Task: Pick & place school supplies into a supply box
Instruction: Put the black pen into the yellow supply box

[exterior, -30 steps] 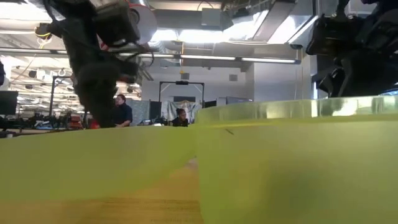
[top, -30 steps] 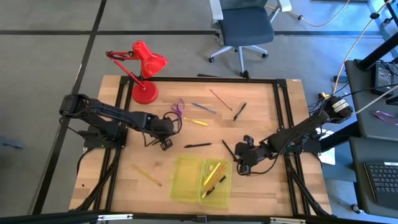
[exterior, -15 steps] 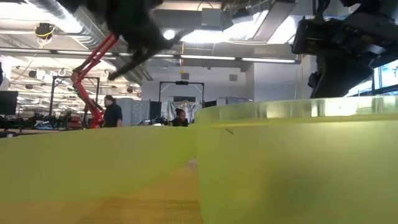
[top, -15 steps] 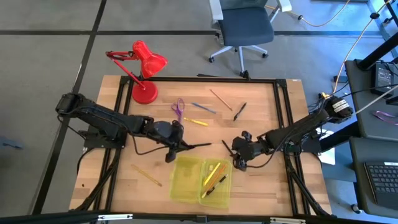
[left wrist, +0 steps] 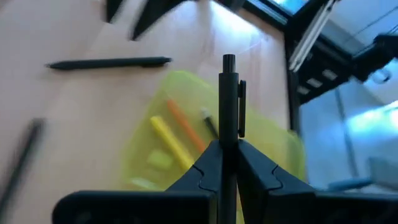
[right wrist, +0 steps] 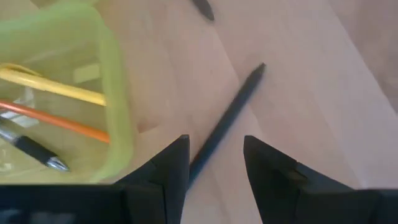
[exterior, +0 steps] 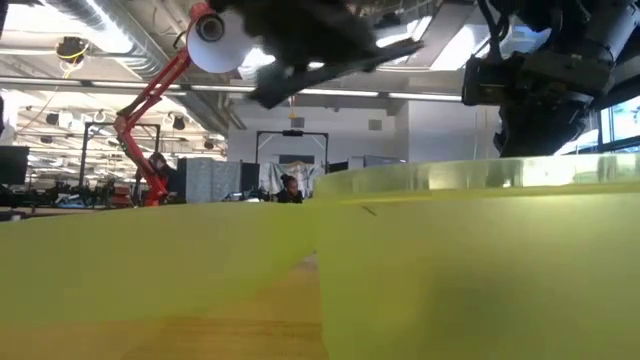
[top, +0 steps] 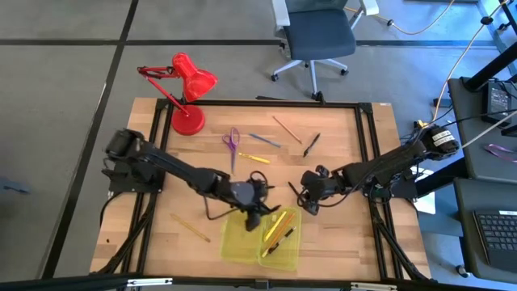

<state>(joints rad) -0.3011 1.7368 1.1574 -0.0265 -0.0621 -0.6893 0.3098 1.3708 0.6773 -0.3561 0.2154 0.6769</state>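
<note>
The supply box (top: 242, 236) lies open near the table's front edge; its right half (left wrist: 144, 144) holds a yellow pen (left wrist: 168, 140), an orange one (left wrist: 186, 127) and a black one. My left gripper (top: 257, 207) hangs above the box's far rim, shut on a black pen (left wrist: 228, 93). My right gripper (top: 305, 196) stands open just right of the box. Its fingers (right wrist: 171, 162) stand on either side of another black pen (right wrist: 227, 118), which lies flat on the table, and do not touch it. My left gripper pinches the black pen's lower barrel (left wrist: 227, 146) between its two fingers. The pen lies along the fingers and sticks out past their tips, its clip and button end foremost. The fingers slant down toward the table's right and near side. The pen is lifted clear above the box.
Farther back lie purple scissors (top: 233, 139), a blue pen (top: 265, 140), a yellow pen (top: 254, 158), a tan pencil (top: 286, 128) and a black pen (top: 312, 144). A yellow pencil (top: 190, 227) lies front left. A red desk lamp (top: 187, 89) stands at the far left.
My left gripper, shut on the black pen throughout, has swung from mid-table toward the right and near edge, rising and tipping nearer level, until it hangs over the box's far rim. My right gripper has drifted slightly back toward the black pen on the table.
</note>
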